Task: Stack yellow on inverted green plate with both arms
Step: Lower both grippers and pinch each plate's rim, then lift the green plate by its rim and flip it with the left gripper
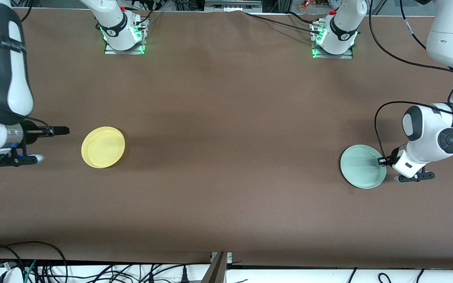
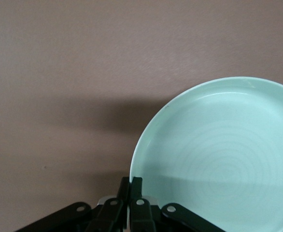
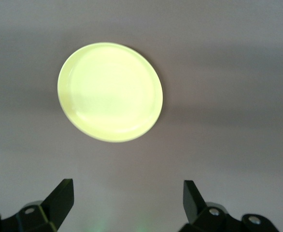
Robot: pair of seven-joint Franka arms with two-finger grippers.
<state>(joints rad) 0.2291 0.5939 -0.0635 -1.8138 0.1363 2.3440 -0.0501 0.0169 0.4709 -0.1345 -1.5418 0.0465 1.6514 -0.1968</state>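
Observation:
The yellow plate (image 1: 103, 147) lies rim up on the brown table toward the right arm's end, and shows in the right wrist view (image 3: 110, 92). My right gripper (image 1: 60, 131) is open and empty, held well above the table near that plate, a short gap from its rim (image 3: 128, 193). The pale mint-green plate (image 1: 362, 167) lies hollow side up toward the left arm's end (image 2: 219, 164). My left gripper (image 1: 382, 160) is shut on the green plate's rim at the edge nearest its arm (image 2: 131, 181).
The two arm bases (image 1: 124, 35) (image 1: 332, 39) stand along the table's back edge. Cables trail over the table's front edge (image 1: 92, 271). The brown cloth (image 1: 226, 137) lies bare between the two plates.

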